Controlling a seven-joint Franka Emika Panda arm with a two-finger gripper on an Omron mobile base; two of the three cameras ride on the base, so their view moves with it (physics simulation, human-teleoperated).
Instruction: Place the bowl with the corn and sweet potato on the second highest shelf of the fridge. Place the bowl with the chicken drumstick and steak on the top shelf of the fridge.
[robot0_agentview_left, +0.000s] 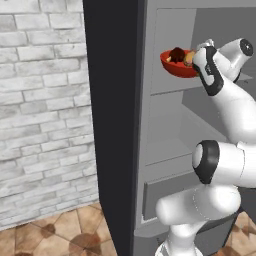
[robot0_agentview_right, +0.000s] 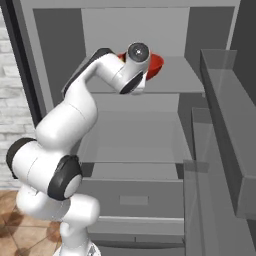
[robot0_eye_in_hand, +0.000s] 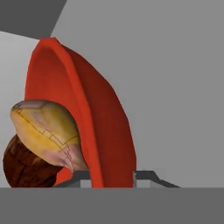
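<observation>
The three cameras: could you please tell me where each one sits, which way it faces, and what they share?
Left base view: behind the arm to its left, looking forward into the fridge; the white arm rises at lower right, carrying the bowl.
Right base view: behind the arm to its right, facing the shelves and door rails; the arm rises at lower left.
Hand view: on the hand, looking along the gripper, whose jaws clamp the bowl's rim, drumstick and steak inside.
Shared: all three show the red bowl.
</observation>
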